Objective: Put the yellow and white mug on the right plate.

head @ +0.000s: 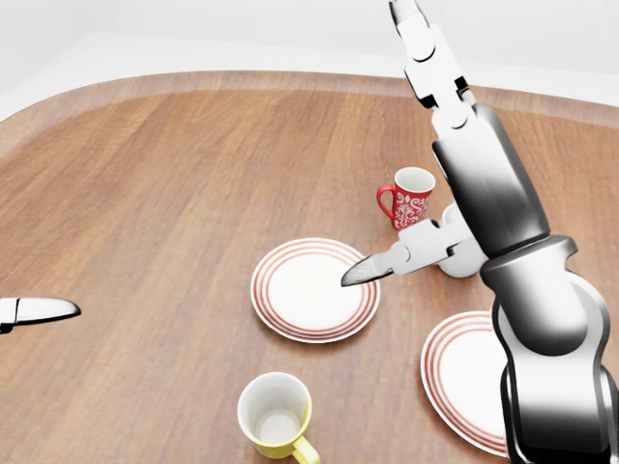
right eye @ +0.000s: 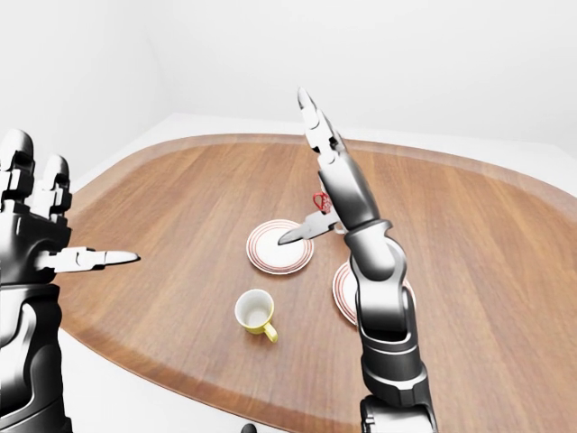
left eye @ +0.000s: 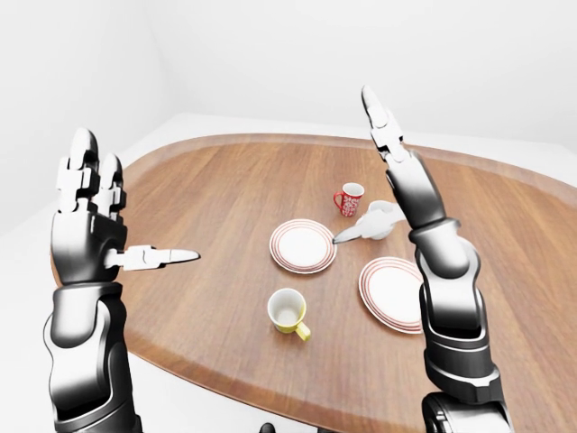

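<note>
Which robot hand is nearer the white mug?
Right. The right robot hand is raised in front of the white mug, partly hiding it. The left robot hand is held up far off at the left-eye view's left side.

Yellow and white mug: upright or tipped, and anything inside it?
Upright and empty. The yellow and white mug stands on the table, mouth up, its bare white inside visible, handle toward the view's lower right.

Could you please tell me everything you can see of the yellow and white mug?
The yellow and white mug is glossy, like ceramic: yellow outside, white inside, with a yellow handle pointing toward the head view's bottom right. It stands upright and empty on the wooden table, below the left plate in that view and left of the right plate. Neither hand touches it.
</note>
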